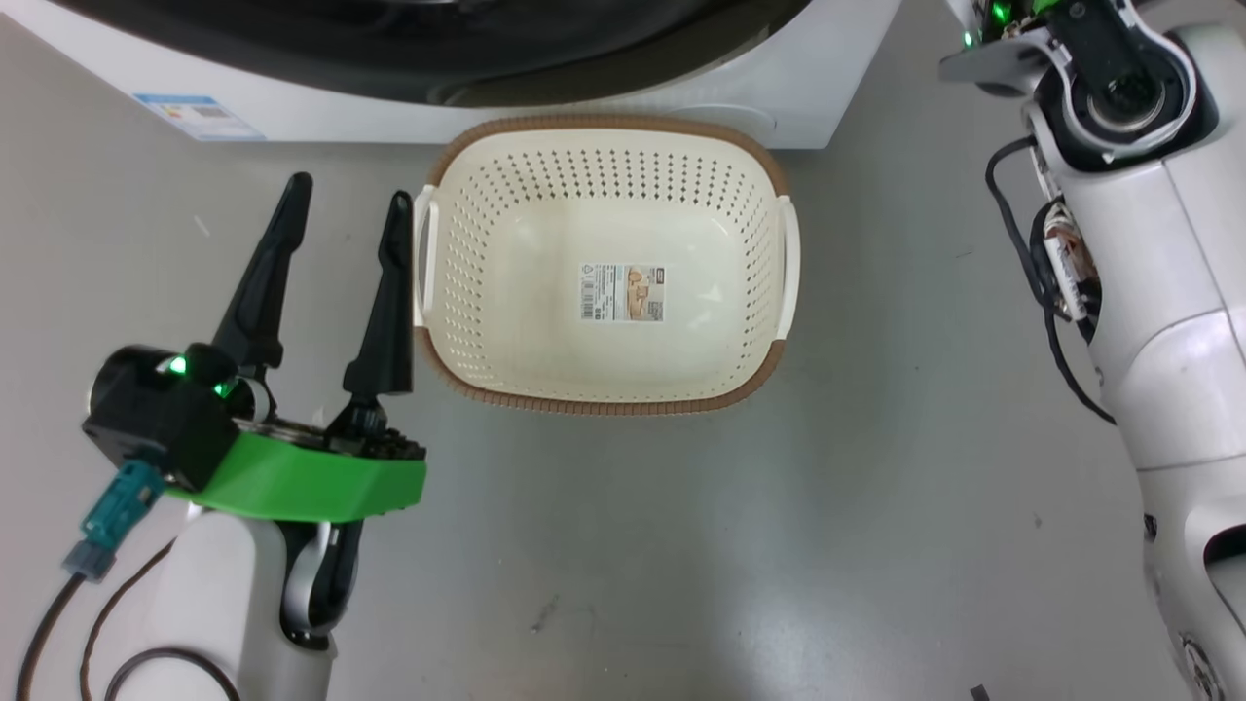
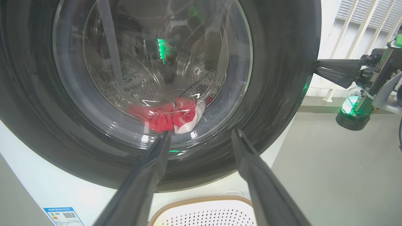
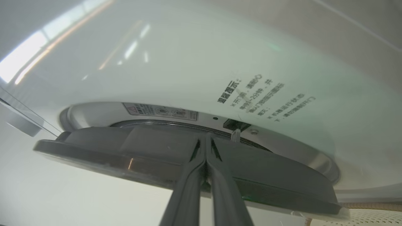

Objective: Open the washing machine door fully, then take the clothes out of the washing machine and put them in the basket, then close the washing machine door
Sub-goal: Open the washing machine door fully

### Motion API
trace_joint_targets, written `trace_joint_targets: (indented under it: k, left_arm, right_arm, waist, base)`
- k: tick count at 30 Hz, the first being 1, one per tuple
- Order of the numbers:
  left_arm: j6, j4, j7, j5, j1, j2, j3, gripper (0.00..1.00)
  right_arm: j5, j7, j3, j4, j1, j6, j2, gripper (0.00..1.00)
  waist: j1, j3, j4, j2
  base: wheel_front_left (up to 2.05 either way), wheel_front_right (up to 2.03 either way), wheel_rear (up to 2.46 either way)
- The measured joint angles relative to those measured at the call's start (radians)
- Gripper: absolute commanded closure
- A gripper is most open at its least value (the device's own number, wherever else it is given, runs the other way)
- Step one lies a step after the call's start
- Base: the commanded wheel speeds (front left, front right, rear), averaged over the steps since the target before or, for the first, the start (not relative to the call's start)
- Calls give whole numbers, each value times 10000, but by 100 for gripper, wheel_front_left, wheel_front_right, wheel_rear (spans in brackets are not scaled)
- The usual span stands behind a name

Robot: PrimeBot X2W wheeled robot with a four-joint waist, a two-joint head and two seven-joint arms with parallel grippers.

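While it is pinched closed, the right hand (image 3: 205,139) touches the door (image 3: 94,147).

Floor (image 1: 681,545): grey, smooth, slight sheen, light glare patches. Washing machine (image 1: 681,97) stands on it at far side, white front down to floor level. Basket (image 1: 604,404) sits flat on floor just in front of machine, approx centred; far rim at machine's foot, contact can't tell. Faint dark scuff (image 1: 543,613) on bare floor nearer than basket. Left wrist view: round black part (image 2: 350,121) w/ green glow on right gripper, raised, well to machine's side.
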Motion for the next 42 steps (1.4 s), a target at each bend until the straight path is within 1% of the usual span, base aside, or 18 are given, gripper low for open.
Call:
trace_joint_targets:
  k: [6, 12, 23, 30, 42]
  left_arm:
    - [0, 12, 0, -63, -146, 52, -46, 0]
    - [0, 25, 0, -84, -206, 167, -69, 0]
    - [0, 25, 0, -157, -506, 234, -67, 0]
    - [0, 142, 0, -157, -506, 253, -33, 0]
    - [0, 391, -2, -157, -490, 196, 56, 0]
  right_arm:
    - [268, 587, 35, 171, -540, 0, -82, 100]
    - [230, 940, 253, 673, -1035, 0, -134, 100]
    - [174, 1613, 573, 953, -1628, -2, -182, 100]
    - [161, 1898, 759, 903, -1568, -75, -267, 100]
    - [161, 2339, 834, 545, -725, -75, -376, 100]
  waist:
    - [0, 271, 132, 0]
    - [0, 472, 158, 0]
    - [0, 731, 97, 0]
    - [0, 581, 56, 0]
    - [0, 19, 80, 0]
  base:
    - [0, 0, 0]
    - [0, 0, 0]
    - [0, 0, 0]
    - [0, 0, 0]
    - [0, 0, 0]
